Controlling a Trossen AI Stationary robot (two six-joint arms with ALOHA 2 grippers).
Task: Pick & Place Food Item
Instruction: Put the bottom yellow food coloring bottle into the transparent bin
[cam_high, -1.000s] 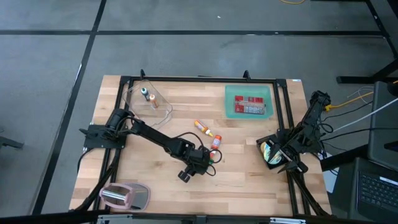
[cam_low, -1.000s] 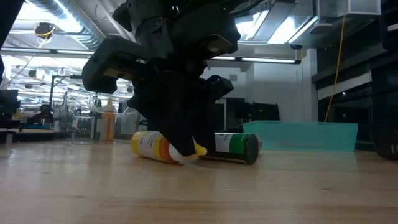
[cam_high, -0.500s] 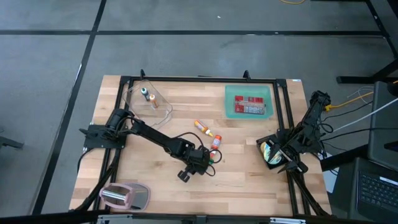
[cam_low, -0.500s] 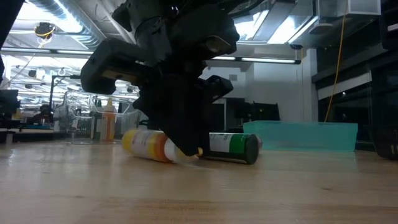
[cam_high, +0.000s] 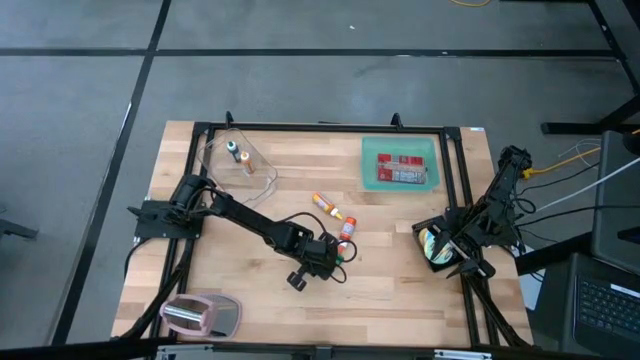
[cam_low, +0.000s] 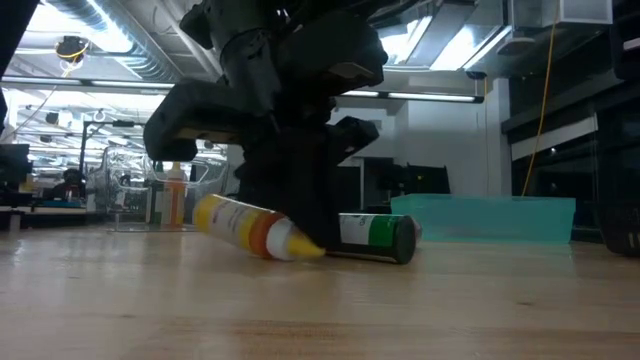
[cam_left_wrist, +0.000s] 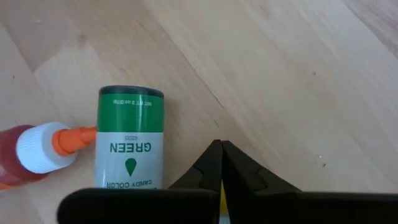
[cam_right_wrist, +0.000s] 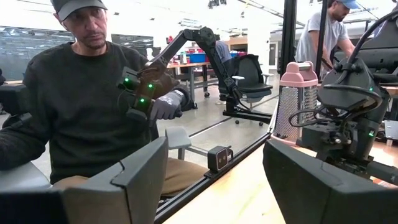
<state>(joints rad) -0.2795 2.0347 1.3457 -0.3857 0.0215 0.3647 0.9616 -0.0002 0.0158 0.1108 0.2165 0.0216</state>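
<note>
My left gripper (cam_high: 318, 256) stands at the table's middle, pointing steeply down, shut on a yellow squeeze bottle (cam_low: 245, 225) with an orange band. The high view hides this bottle under the gripper. Beside the shut fingers (cam_left_wrist: 219, 171) lie a green can marked GREEN (cam_left_wrist: 130, 140) and a red bottle (cam_left_wrist: 28, 152) with a white cap. Another orange-yellow bottle (cam_high: 326, 207) lies a little farther back. My right gripper (cam_right_wrist: 211, 186) is open and parked at the table's right edge (cam_high: 462, 265). My left gripper pinches the yellow bottle at its nozzle end (cam_low: 300, 245), coming from above on a steep slant. Only a sliver of yellow (cam_left_wrist: 221, 208) shows between the shut fingers in the wrist view. The bottle is tilted, nozzle end down on the table and base end (cam_low: 205, 212) raised.
A teal bin (cam_high: 368, 165) with red packets stands at the back right. A clear container (cam_high: 215, 150) with small bottles is at the back left, and a pink grater (cam_high: 200, 315) at the near left corner. A seated person (cam_right_wrist: 81, 112) shows beyond the table's edge.
My left gripper has shut while staying in place. The yellow bottle, lying flat before, has tipped: its base end has risen and shifted toward the table's left, while its nozzle end has stayed by the fingers.
</note>
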